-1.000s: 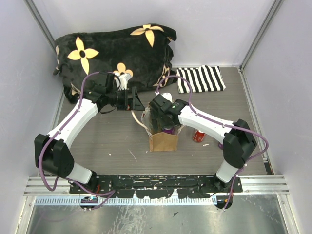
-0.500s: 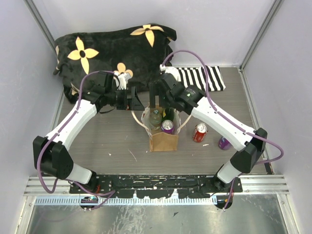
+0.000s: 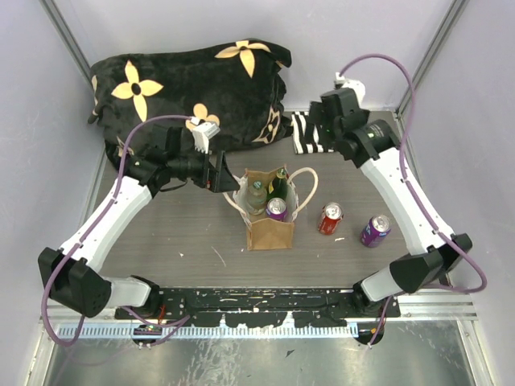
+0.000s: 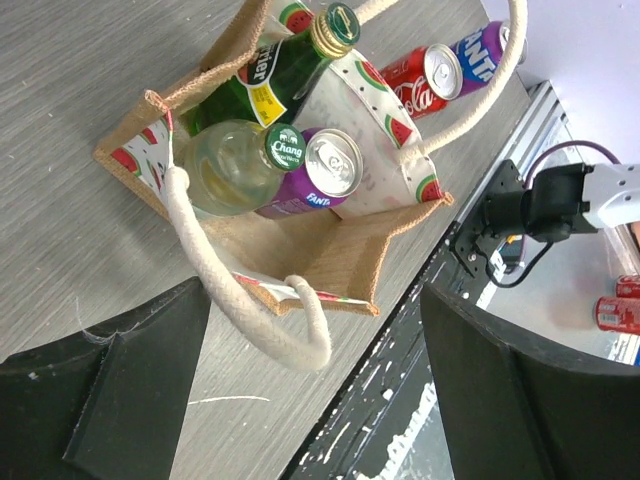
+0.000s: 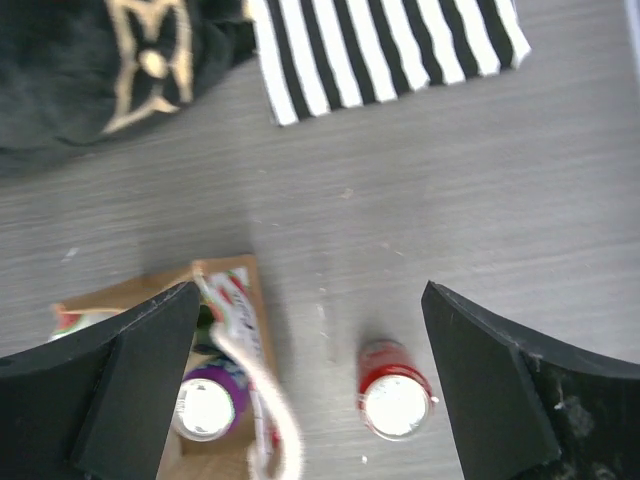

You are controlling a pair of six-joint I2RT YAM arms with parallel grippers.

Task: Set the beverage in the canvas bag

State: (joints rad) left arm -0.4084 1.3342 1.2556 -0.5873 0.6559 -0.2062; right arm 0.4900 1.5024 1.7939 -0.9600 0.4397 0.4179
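Bright, even light, faint shadows; right wrist view slightly blurred, left wrist sharp.

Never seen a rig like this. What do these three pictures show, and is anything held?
Two robot arms are bolted at a table's near edge. The wide picture looks down from above; the other two come from a camera on each wrist. The left hand and right hand are open and empty. The canvas bag stands holding a green bottle, a clear bottle and a purple can. A red can and another purple can stand beside it; a striped cloth and black flowered cushion lie behind.
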